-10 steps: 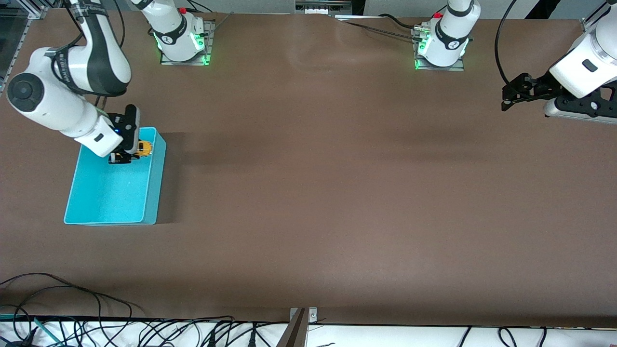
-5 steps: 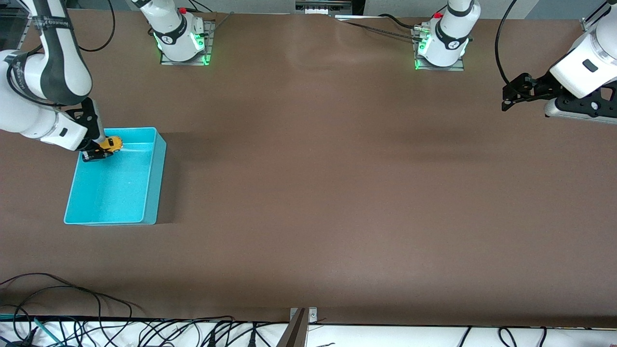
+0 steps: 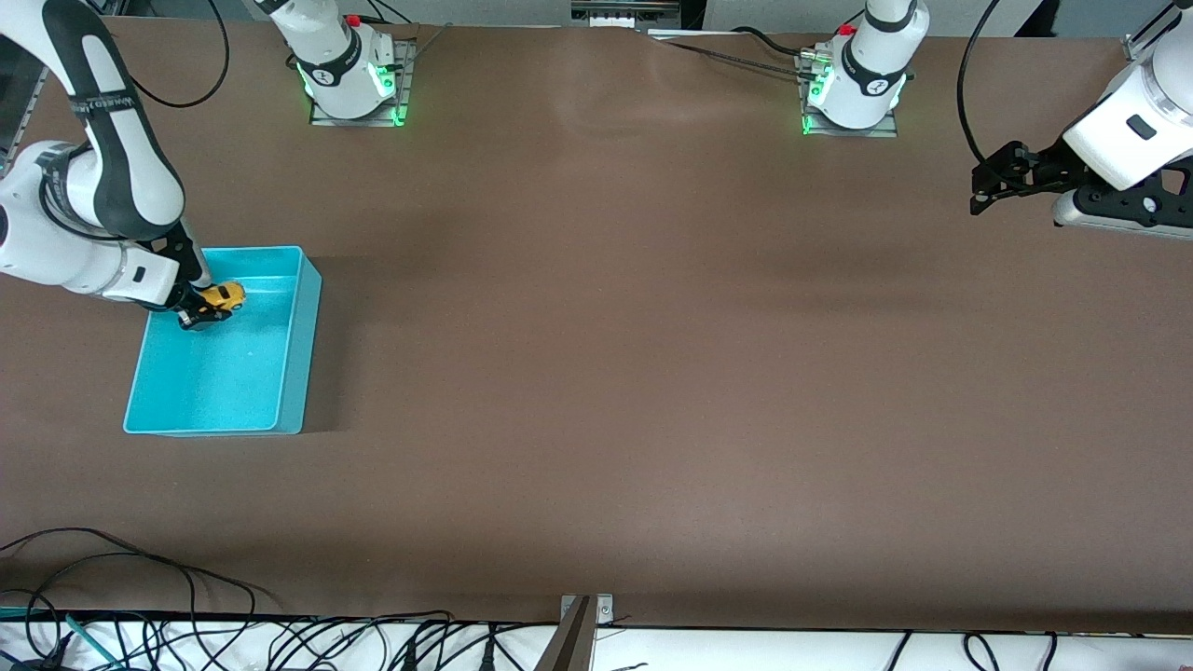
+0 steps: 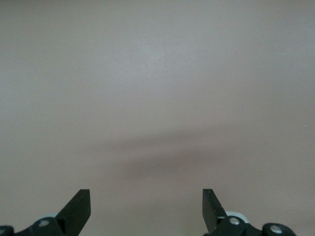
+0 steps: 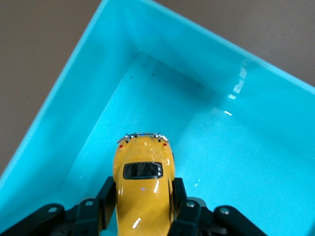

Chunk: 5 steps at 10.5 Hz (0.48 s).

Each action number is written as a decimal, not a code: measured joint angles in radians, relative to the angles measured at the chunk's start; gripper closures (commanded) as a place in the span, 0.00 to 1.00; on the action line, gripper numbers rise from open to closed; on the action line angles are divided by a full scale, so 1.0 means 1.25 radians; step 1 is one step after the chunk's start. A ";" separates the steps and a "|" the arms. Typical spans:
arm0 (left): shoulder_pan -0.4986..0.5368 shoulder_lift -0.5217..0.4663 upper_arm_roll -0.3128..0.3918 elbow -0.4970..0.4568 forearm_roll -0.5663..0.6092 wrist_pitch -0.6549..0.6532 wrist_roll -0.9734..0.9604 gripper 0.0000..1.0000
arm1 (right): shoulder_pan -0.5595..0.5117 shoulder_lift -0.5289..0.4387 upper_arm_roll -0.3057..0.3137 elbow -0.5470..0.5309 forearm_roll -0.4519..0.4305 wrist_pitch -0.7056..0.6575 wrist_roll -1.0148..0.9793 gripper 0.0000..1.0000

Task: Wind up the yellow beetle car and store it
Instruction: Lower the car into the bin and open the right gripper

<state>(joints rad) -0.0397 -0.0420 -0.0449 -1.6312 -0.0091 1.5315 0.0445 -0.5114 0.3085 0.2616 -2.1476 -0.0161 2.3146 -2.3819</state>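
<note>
We take the turquoise bin [image 3: 219, 373] as our reference; it sits on the brown table [image 3: 652, 373] at the right arm's end. We see the right gripper [image 3: 207, 312] lowered into the bin's interior, near the bin wall closest to the robot bases, its two black fingers [image 5: 106, 196] clamped against the sides of the yellow beetle car [image 3: 224, 296]. In the right wrist view, the yellow beetle car [image 5: 143, 189] sits between the fingers with its rounded roof and one dark window facing the camera, one bumper pointing toward an inner corner of the turquoise bin [image 5: 162, 64]. We cannot tell whether its wheels touch the bin floor. The left gripper [image 3: 980, 191] waits well apart from the bin, over bare table at the left arm's end. In the left wrist view, the left gripper [image 4: 146, 206] has its fingertips spread wide with nothing between them.
</note>
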 measured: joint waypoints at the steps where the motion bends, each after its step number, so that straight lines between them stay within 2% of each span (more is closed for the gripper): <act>1: 0.000 0.000 0.000 0.000 0.000 0.000 0.000 0.00 | -0.006 0.018 0.000 0.000 0.000 0.015 -0.022 1.00; 5: 0.000 0.000 0.000 0.000 0.000 0.000 0.000 0.00 | -0.037 0.061 0.000 0.000 -0.004 0.044 -0.082 1.00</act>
<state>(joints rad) -0.0397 -0.0418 -0.0449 -1.6312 -0.0091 1.5313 0.0445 -0.5575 0.3851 0.2621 -2.1475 -0.0210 2.3692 -2.4850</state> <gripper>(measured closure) 0.000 0.493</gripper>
